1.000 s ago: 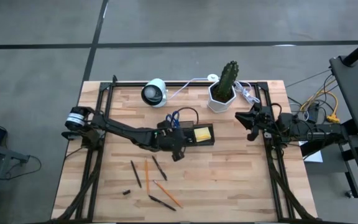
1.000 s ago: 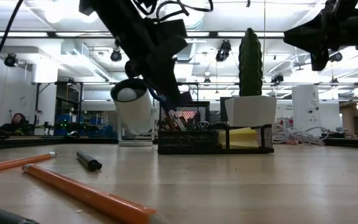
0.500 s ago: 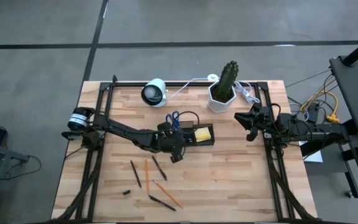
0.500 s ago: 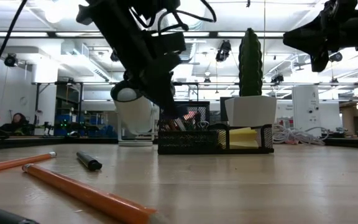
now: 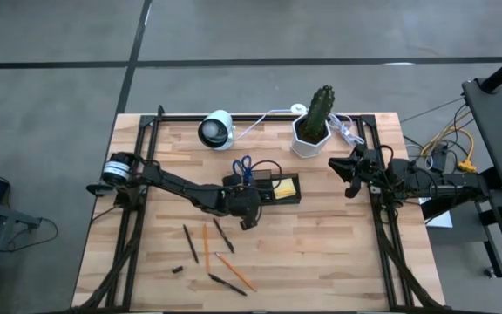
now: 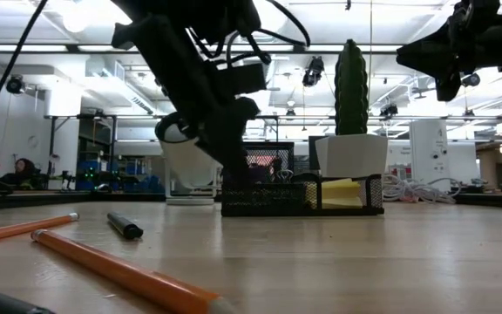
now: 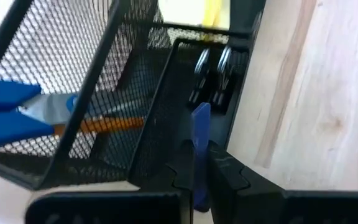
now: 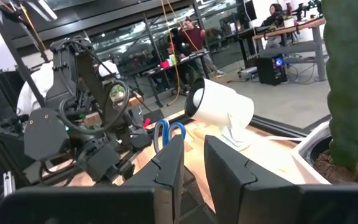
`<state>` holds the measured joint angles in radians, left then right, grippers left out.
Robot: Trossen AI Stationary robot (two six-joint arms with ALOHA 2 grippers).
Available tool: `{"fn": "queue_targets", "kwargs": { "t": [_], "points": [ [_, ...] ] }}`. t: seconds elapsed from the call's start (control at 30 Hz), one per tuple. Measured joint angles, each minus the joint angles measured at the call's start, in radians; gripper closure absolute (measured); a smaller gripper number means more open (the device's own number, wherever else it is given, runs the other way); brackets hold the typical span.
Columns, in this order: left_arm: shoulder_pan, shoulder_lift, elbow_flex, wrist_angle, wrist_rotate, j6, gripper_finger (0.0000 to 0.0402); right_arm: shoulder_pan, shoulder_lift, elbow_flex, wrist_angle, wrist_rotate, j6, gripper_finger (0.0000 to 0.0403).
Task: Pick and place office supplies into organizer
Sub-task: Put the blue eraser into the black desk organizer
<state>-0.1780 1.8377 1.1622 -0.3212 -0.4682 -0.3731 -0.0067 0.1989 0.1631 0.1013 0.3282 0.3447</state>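
Pinching a thin blue item (image 7: 199,149), the left hand (image 5: 244,212) hangs at the organizer (image 5: 279,199) near edge.

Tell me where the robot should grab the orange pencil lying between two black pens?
Grip the orange pencil at its middle, coming straight down, fingers closing across the thin shaft. It lies flat on the table, with gaps to one black pen and another black pen beside it.

left gripper (image 5: 247,212) | lowered since earlier | now at organizer (image 5: 273,189) front-left edge
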Motion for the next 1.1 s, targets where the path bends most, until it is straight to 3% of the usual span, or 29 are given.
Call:
{"fn": "queue_targets", "kwargs": {
  "t": [0.77, 1.1],
  "points": [
    [0.001, 0.000, 0.001, 0.000, 0.048, 0.153, 0.0399, 0.000, 0.000, 0.000, 0.000, -0.003, -0.004, 0.0349],
    [0.001, 0.000, 0.001, 0.000, 0.050, 0.150, 0.0366, 0.000, 0.000, 0.000, 0.000, -0.003, -0.004, 0.0349]
  ]
}}
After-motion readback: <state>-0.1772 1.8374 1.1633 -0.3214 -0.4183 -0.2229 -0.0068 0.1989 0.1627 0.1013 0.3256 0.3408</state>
